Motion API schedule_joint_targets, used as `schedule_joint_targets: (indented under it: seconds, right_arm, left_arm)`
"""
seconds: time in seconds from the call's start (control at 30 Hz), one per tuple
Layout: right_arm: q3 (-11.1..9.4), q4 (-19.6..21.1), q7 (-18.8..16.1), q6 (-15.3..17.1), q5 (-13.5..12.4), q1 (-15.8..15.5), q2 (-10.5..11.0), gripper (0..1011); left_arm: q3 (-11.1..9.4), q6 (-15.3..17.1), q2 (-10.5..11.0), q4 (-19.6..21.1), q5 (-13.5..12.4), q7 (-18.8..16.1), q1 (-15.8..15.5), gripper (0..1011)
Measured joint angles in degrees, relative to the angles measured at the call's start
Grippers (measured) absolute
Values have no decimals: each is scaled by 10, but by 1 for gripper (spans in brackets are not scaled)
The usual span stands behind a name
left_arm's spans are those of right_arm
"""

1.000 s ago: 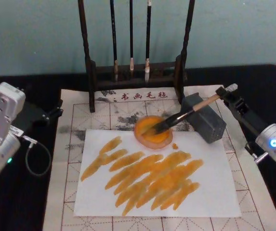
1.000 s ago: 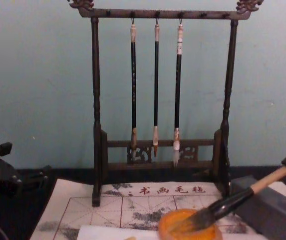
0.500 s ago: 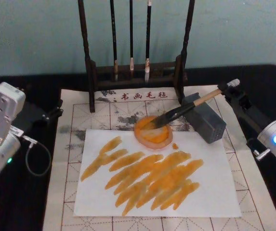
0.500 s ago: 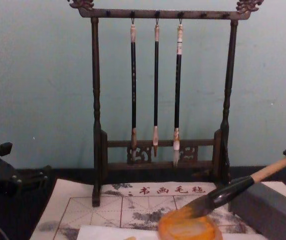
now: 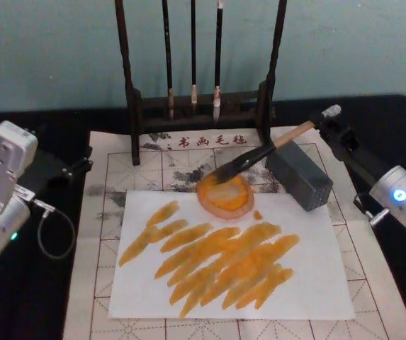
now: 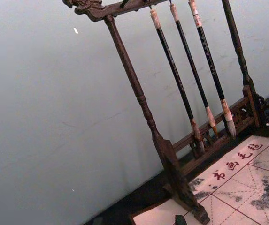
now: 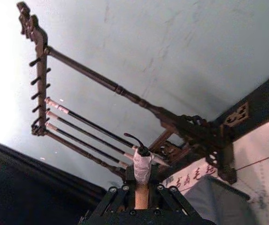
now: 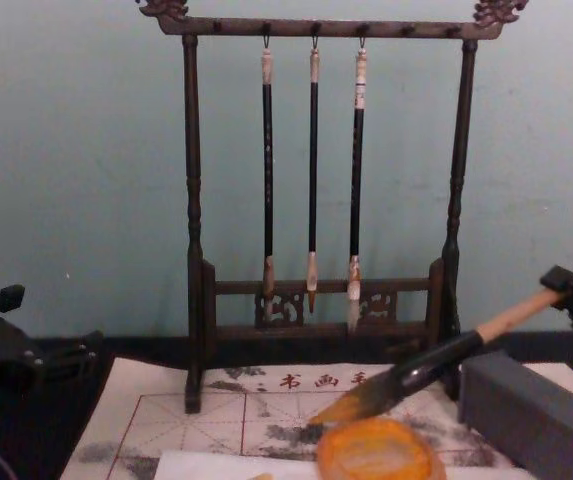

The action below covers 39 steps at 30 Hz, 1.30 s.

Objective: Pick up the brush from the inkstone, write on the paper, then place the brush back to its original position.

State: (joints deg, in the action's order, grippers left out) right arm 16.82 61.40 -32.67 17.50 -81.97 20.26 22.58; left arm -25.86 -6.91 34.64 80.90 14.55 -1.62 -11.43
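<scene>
tightly, right gripper point(image 5: 325, 125) pinches the brush point(image 5: 258, 154) handle.

The right arm point(image 5: 364, 168) comes in from the right side and slants up toward the far middle. Its pale wrist housing point(image 5: 401, 197) sits nearest, with a blue light lit. The slim dark forearm ends in the right tool point(image 5: 325, 122), whose fingers are clamped on the upper handle of the brush point(image 5: 259, 154), just below the white cap. The left arm point(image 5: 3, 185) is parked at the left side. Its white wrist section stands upright, and the dark left tool point(image 5: 75, 168) points right, held low.
</scene>
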Motion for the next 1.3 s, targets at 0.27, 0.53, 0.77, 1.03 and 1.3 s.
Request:
schedule_joint_targets:
  seconds: [0.27,0.53,0.77,1.03,1.3]
  right_arm:
    - [30,-24,-25,7,3,32,-2,183]
    - [67,-50,-53,13,20,65,-5,183]
    - [102,-67,-75,20,36,89,-8,183]
    - [136,-77,-95,34,48,108,-6,183]
    - [156,-67,-104,42,47,111,2,183]
  left_arm:
    - [0,0,0,0,0,0,0,1001]
    - [0,0,0,0,0,0,0,1001]
    - [0,0,0,0,0,0,0,1001]
    - [0,0,0,0,0,0,0,1001]
    - [0,0,0,0,0,0,0,1001]
